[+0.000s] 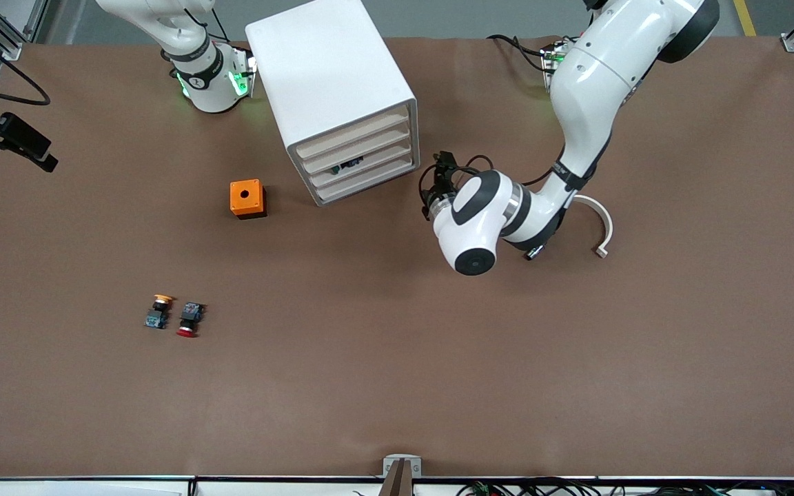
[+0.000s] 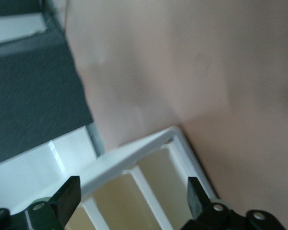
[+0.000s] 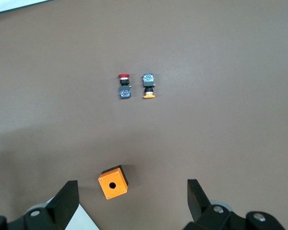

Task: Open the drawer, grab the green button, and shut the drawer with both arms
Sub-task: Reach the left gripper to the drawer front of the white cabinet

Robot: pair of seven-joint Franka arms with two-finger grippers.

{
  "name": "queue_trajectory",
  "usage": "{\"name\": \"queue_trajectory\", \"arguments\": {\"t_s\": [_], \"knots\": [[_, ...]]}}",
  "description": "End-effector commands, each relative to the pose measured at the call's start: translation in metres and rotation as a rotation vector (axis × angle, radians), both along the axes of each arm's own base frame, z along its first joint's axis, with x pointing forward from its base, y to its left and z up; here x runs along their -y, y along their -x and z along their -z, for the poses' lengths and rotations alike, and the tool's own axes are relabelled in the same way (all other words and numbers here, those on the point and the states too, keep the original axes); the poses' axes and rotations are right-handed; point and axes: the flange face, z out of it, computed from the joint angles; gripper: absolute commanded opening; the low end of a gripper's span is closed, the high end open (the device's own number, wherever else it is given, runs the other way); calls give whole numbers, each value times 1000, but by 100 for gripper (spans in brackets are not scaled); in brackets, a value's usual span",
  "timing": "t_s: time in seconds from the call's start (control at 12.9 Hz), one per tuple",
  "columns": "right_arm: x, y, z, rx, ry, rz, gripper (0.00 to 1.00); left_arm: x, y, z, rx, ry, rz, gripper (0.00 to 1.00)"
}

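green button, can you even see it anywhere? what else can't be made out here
- Green-capped push button: not identifiable. In the front view only a small dark shape shows in a slot of the white boxy cabinet, too small to tell.
- Left hand: front view partly hides it behind the arm's wrist; open in the left wrist view.
- Right hand: cut off by the front view's left edge.
- Beige drawer fronts: blurred in the left wrist view.

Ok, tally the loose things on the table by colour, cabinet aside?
Orange box: 1
Yellow-capped button: 1
Red-capped button: 1
White curved piece: 1
Total: 4
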Motion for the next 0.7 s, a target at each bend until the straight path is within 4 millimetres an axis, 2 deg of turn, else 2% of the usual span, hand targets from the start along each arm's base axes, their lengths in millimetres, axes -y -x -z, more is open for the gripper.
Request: {"name": "queue_trajectory", "arguments": {"t_s": [0.0,0.08,0.23,0.39,0.62], "knots": [[4,6,-6,0,-3,11,100,10,2,28,-142,-35,-130,91],[4,5,-5,-2,-3,10,100,12,2,43,-193,-58,-198,89],[4,5,-5,-3,-2,10,100,17,7,62,-275,-86,-269,83],[3,3,-4,1,-2,8,100,33,26,69,-316,-123,-267,72],[3,5,-4,-5,-3,11,100,46,45,81,-364,-190,-272,68]]}}
